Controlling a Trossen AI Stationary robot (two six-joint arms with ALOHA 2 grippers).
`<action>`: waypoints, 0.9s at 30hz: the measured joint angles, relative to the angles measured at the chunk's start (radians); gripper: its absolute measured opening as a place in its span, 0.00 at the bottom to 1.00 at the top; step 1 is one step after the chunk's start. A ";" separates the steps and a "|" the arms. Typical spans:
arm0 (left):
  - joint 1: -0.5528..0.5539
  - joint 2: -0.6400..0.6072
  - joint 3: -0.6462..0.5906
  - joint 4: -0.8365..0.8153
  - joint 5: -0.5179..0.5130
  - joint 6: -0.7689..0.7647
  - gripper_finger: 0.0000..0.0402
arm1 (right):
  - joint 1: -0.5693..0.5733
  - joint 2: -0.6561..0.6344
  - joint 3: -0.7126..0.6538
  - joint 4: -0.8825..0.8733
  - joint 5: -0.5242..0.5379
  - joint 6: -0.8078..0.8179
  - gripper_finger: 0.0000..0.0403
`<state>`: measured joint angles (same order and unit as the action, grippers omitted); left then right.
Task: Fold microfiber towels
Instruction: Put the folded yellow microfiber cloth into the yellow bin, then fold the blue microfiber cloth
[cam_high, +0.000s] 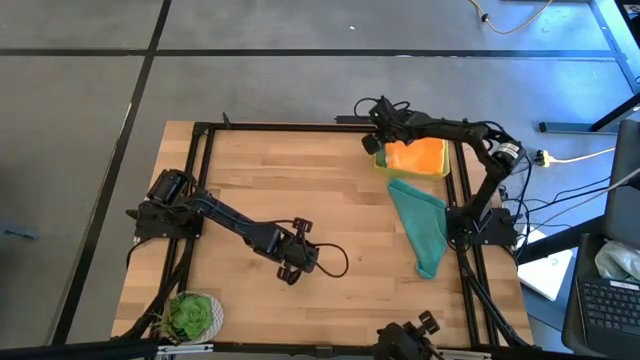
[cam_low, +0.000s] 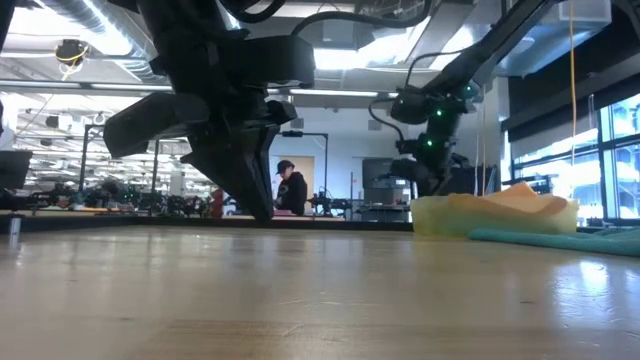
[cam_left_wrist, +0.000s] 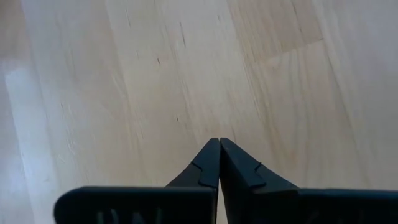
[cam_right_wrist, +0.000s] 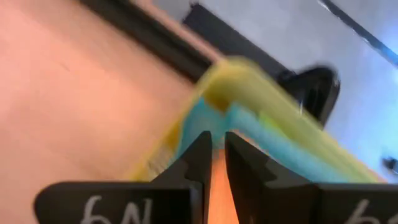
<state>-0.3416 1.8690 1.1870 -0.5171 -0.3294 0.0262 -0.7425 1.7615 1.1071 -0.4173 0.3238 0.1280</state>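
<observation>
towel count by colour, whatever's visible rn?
orange towel, in the yellow tray: 1
teal towel, on the table: 1
light blue, only an edge seen in the tray in the right wrist view: at least 1
Total visible: 3

- Table (cam_high: 300, 180): light wood, visible grain; black frame.
- Tray (cam_high: 383, 163), at 1 o'clock: yellow.
- Towel (cam_high: 418, 155) in tray: orange.
- Towel (cam_high: 420, 225) at 3 o'clock: teal.
- Plant (cam_high: 190, 316), at 7 o'clock: green.
</observation>
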 joint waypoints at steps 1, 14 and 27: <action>0.000 0.000 0.000 0.000 0.000 0.000 0.00 | 0.000 -0.001 0.006 0.003 -0.010 0.002 0.12; -0.002 0.000 0.000 0.000 0.000 -0.019 0.00 | 0.062 -0.120 0.062 -0.241 -0.037 -0.082 0.12; -0.007 0.000 0.000 0.054 -0.001 0.004 0.01 | 0.648 -0.603 -0.166 -0.407 0.018 0.549 0.12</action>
<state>-0.3485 1.8690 1.1870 -0.4629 -0.3302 0.0304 -0.0949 1.1583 0.9410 -0.8238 0.3418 0.6766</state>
